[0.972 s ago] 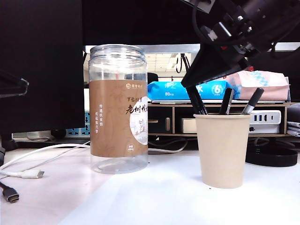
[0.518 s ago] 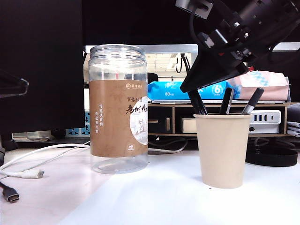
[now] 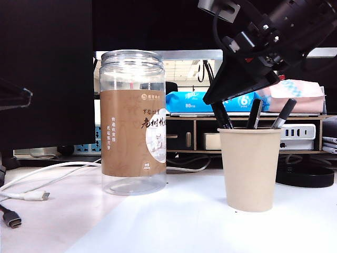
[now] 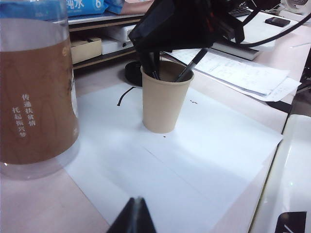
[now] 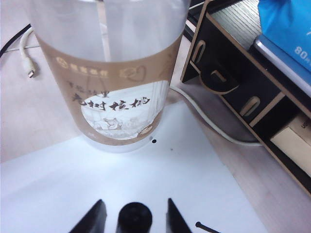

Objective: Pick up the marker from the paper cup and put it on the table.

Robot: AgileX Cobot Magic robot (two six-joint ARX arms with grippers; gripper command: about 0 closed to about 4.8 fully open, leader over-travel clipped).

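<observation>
Exterior view, item one: right gripper (image 3: 225, 109), black, two-fingered, angled down from the upper right onto the mouth of the plain beige tapered paper cup (image 3: 250, 168), which stands on the smooth white table (image 3: 174, 221). Item two: long slim all-black marker (image 3: 220, 115), upright in the cup on its left side, cap end rising above the rim; two further black markers (image 3: 255, 114) lean at the right of the cup, untouched. Change noted: against the view a second ago the gripper has sunk a little lower over the cup and shifted slightly left, with hardly any movement in the last half second. Right wrist view: the two dark fingertips (image 5: 92, 218) stand either side of the marker's round black cap (image 5: 134, 218), a visible gap on each side, so the jaws are apart and straddling, not yet clamped. Judgement: approach is done, closing on the cap is the step due, and the lift and laying down remain. Item three: tall clear plastic jar with brown label (image 3: 133, 122), standing well to the left of the cup, unmoved. Item four: left gripper (image 4: 133, 218), well above the table away from the cup, its dark tips meeting in a point, closed and empty.
</observation>
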